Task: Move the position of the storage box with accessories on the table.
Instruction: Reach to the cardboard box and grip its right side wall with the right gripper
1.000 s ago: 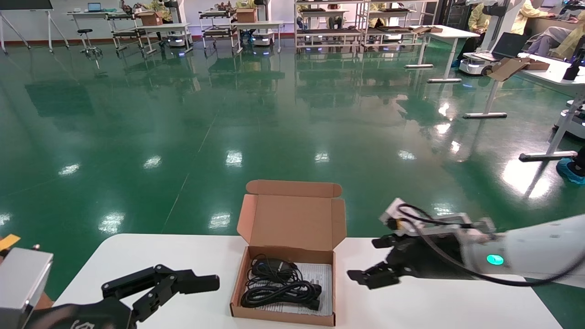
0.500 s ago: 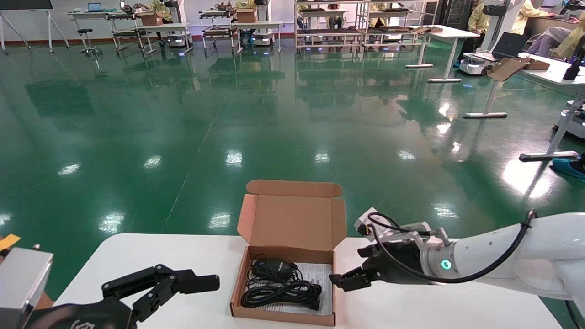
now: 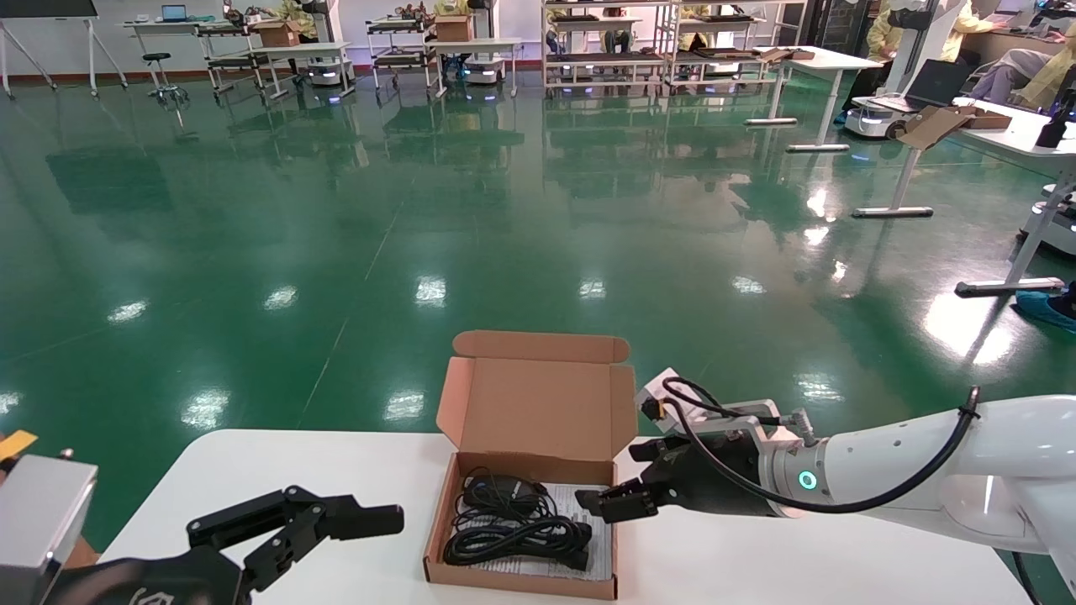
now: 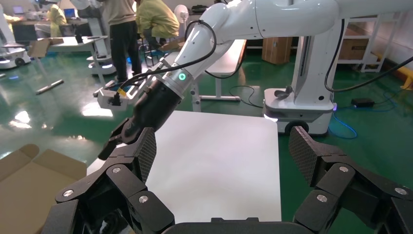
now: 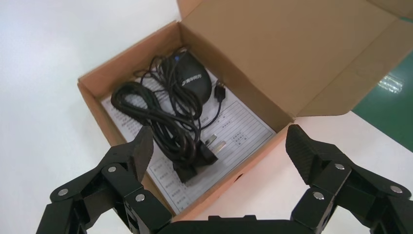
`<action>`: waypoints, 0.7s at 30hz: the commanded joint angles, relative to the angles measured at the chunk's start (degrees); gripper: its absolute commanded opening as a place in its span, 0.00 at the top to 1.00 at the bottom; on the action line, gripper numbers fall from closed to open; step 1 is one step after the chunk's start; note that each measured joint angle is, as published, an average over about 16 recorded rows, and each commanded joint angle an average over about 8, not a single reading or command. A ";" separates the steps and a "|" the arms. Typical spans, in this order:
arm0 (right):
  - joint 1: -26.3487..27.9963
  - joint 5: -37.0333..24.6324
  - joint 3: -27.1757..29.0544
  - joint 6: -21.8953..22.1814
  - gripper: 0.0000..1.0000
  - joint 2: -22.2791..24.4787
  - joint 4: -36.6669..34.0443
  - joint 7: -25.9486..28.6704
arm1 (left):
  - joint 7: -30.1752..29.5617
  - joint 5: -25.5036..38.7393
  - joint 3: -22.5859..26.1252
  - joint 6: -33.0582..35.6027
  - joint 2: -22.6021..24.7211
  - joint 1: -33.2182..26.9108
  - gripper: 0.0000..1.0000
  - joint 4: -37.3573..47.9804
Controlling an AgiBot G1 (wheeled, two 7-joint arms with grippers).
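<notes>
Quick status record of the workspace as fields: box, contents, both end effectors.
storage box: on the table, lid open, upright
accessories: black cables on a printed sheet, inside the box
right end effector: open, astride the box's right wall
left end effector: open, idle to the box's left

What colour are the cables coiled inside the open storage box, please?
Black, lying on a white printed sheet; the cables show best in the right wrist view.

White table [image 3: 277, 470], rounded corners (smooth top). One storage box [image 3: 521, 538] sits on it, lid open.
</notes>
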 commanded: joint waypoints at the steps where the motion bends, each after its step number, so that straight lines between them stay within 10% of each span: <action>1: -0.06 -0.05 -0.04 -0.34 0.00 0.38 -0.36 0.49 | 0.00 0.00 0.00 0.00 0.00 0.00 0.00 0.00; 21: 1.15 -5.45 -1.66 1.60 0.00 -2.83 -5.11 28.34 | 0.00 0.00 0.00 0.00 0.00 0.00 0.00 0.00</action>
